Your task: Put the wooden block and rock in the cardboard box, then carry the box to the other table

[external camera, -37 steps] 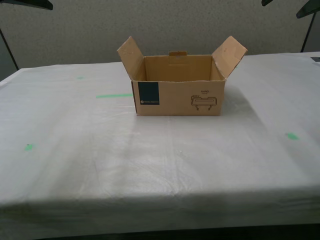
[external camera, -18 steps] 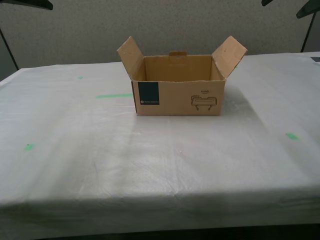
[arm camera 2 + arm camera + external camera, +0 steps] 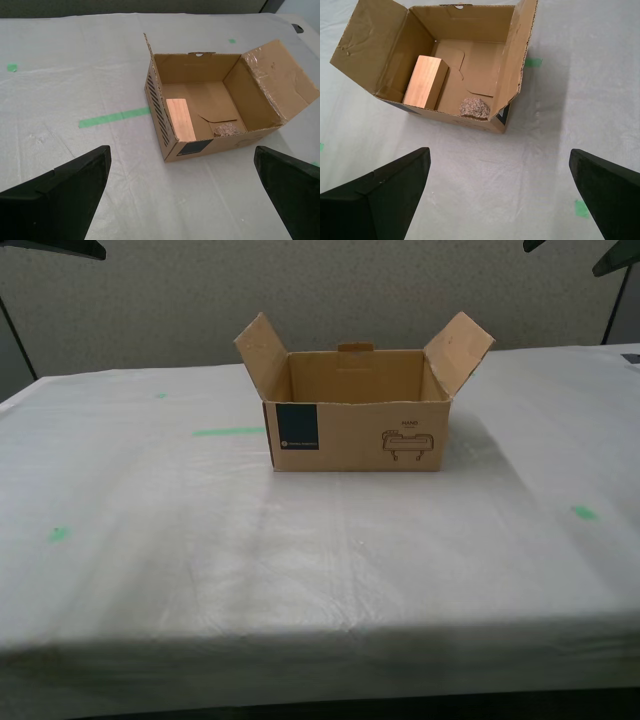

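The cardboard box stands open on the table, side flaps spread, navy label facing the exterior camera. Inside it the wooden block lies by one side wall and the rock rests on the floor near the front wall. Both show in the second wrist view too: the wooden block and the rock. In the exterior view the box's front wall hides them. My first gripper is open, high above the cloth short of the box. My second gripper is open likewise, holding nothing.
A green tape strip lies on the cloth at the exterior view's left of the box, with small green marks scattered about. Dark arm parts show at the exterior view's top corners. A grey wall stands behind the table.
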